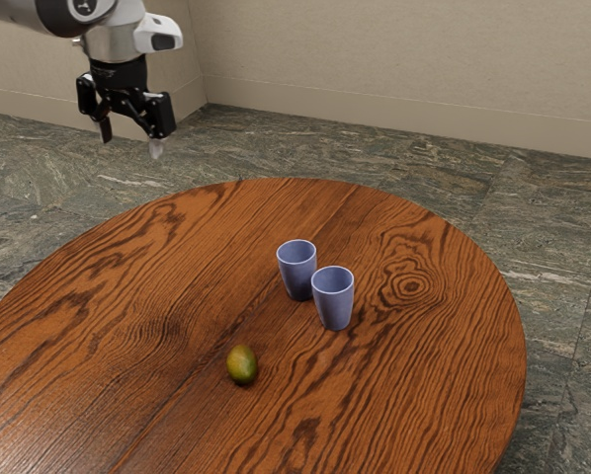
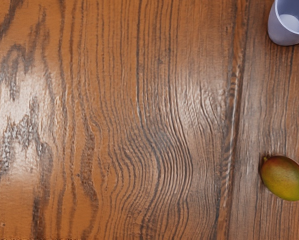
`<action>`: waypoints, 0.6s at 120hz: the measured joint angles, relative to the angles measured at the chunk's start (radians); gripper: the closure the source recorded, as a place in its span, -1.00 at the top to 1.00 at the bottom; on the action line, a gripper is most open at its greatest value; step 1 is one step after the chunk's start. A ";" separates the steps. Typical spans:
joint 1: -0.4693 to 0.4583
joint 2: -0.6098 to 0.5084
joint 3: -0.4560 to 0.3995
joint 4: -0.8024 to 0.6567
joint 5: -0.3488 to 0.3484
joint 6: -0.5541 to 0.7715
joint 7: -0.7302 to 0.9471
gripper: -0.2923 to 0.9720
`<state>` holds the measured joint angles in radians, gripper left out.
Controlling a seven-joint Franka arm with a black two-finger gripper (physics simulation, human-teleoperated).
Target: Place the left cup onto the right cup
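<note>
Two blue-violet cups stand upright and close together on the round wooden table [image 1: 127, 326], right of its middle. The left cup [image 1: 296, 268] is slightly farther back than the right cup [image 1: 333, 296], and they are almost touching. My gripper [image 1: 130, 138] hangs high above the table's far left edge, well away from both cups. It is open, with nothing between its fingers. The wrist view looks straight down on the wood, with one blue cup [image 2: 289, 22] seen from above; I cannot tell which one it is.
A small green-yellow mango [image 1: 241, 363] lies on the table in front of the cups, toward the exterior view's left, and also appears in the wrist view as the mango [image 2: 283, 177]. Marbled stone floor [image 1: 533, 197] surrounds the table.
</note>
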<state>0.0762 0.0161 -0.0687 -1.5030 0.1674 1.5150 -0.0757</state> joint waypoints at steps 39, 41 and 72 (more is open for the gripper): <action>0.052 0.035 -0.027 0.007 0.012 0.041 -0.047 0.54; 0.049 0.039 -0.027 0.008 0.012 0.043 -0.054 0.54; 0.010 0.104 -0.045 0.045 0.013 0.065 -0.193 0.54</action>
<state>0.0860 0.1197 -0.1133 -1.4582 0.1809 1.5805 -0.2692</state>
